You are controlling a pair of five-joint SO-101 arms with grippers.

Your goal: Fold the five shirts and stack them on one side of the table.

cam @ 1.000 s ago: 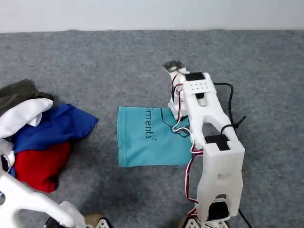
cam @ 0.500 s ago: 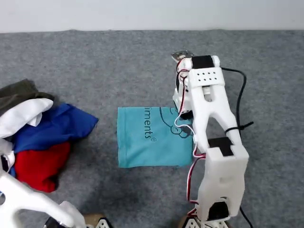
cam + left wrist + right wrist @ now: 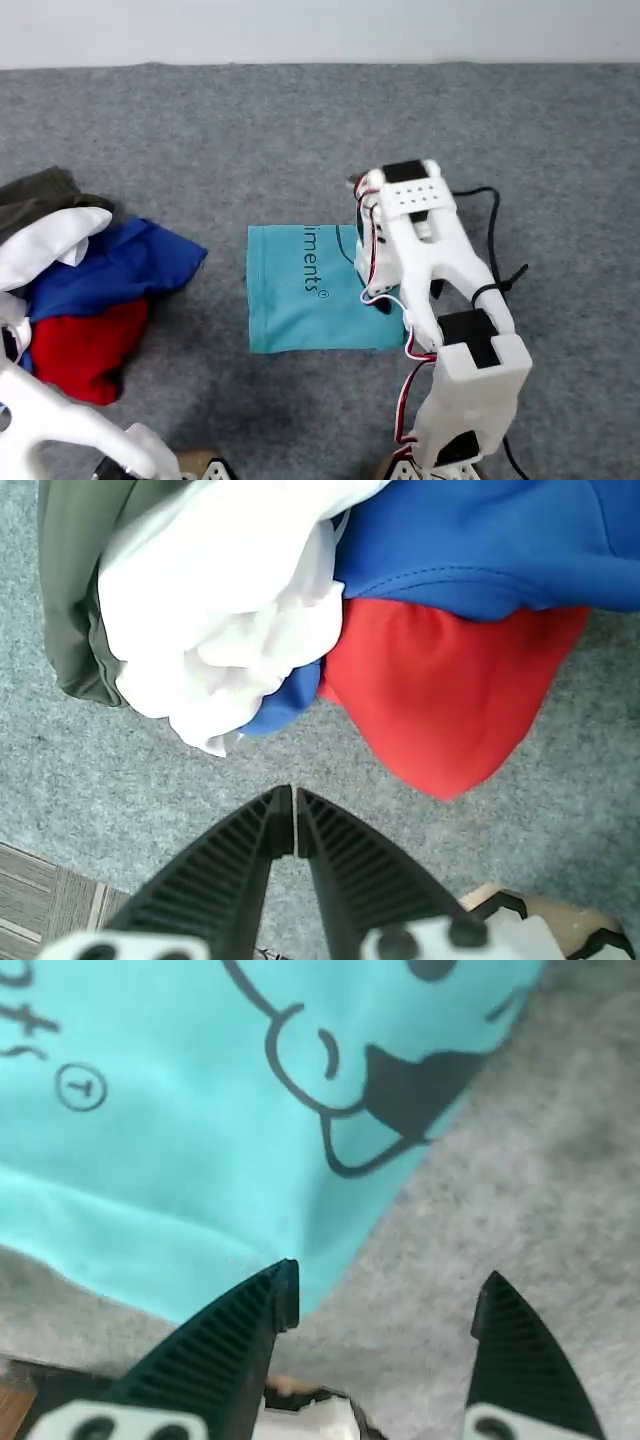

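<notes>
A folded teal shirt [image 3: 310,288] with dark print lies flat at the table's middle. The right arm stands over its right edge; the right gripper [image 3: 390,1305] is open, hanging above the teal shirt [image 3: 200,1110] near its edge where the grey cloth begins. At the left lies a loose pile: an olive shirt [image 3: 35,192], a white shirt [image 3: 50,240], a blue shirt [image 3: 115,265] and a red shirt [image 3: 85,345]. The left gripper [image 3: 295,820] is shut, with nothing in it, over bare grey cloth just short of the white shirt [image 3: 220,610] and the red shirt [image 3: 450,695].
Grey felt [image 3: 250,130] covers the table, with open room behind the teal shirt and at the right. The left arm's white body [image 3: 60,420] sits at the front left corner. A wooden floor strip [image 3: 40,910] shows past the cloth's edge.
The right arm has pulled back from the far side of the table toward the front and now stands higher over the teal shirt's right edge. The pile and the left arm have not moved.
</notes>
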